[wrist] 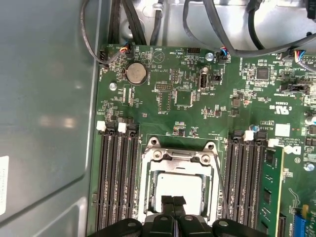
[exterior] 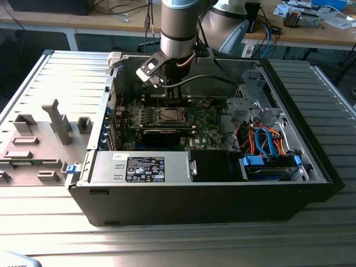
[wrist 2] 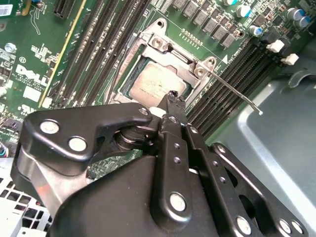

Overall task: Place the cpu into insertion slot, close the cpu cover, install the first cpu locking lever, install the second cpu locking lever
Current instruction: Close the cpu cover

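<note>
**A:** Where was the cpu point(wrist: 177, 185) at that moment?

**B:** It lay flat in the insertion slot point(exterior: 168, 115), in the middle of the green motherboard point(wrist: 197, 98). The cpu cover point(wrist: 149, 182) seemed to lie down around it, so only the pale top showed through the window.

**A:** And the gripper point(wrist: 173, 201)?

**B:** Its fingertips were pressed together with nothing between them, just over one edge of the chip. Whether they touched it, I could not tell.

**A:** How would you judge the chip to handle?

**B:** Light, thin and stiff, I think, but delicate on the underside. The metal top looked smooth, so probably slippery. I would take it only by two opposite edges.

**A:** And the wire lever point(wrist 2: 234, 91)?

**B:** It ran along one side of the socket, and its bent end stood free past the memory slots point(wrist: 116, 182). It did not look latched. I would expect it to be springy, and the bent end is the place to hold it.
</note>
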Robot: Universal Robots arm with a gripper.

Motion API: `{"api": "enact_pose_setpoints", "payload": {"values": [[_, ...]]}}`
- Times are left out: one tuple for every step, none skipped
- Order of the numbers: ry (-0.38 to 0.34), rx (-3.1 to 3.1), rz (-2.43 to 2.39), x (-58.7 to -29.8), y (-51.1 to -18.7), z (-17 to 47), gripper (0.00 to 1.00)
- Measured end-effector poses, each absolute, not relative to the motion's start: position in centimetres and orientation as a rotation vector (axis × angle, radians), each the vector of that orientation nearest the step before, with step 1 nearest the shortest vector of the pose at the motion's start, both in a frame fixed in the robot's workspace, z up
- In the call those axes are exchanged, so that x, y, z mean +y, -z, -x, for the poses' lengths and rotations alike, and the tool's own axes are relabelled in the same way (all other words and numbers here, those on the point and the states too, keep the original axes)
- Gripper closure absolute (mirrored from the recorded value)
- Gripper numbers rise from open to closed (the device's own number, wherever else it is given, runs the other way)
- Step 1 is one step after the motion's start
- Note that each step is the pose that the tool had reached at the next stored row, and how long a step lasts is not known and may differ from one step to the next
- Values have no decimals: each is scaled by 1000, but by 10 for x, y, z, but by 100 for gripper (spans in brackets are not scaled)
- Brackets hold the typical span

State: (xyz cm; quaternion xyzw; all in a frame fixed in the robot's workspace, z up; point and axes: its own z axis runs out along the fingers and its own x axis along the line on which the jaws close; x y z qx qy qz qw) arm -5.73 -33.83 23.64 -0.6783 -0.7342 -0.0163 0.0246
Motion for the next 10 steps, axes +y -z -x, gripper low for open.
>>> {"api": "enact_pose_setpoints", "payload": {"values": [[50, -2271, 2098, -338, -239, 57, 89], [51, -2271, 2098, -338, -241, 57, 89], [50, -2271, 2098, -338, -243, 57, 89], [50, -2271, 2098, -338, -244, 57, 89], [50, -2271, 2098, -338, -246, 57, 89], [50, -2271, 2098, -338, -249, 57, 89], [51, -2271, 2098, -338, -250, 57, 89], [51, -2271, 2098, -338, -250, 57, 89], [51, -2271, 2098, -338, -250, 57, 89], [50, -2271, 2098, -338, -250, 57, 89]]}}
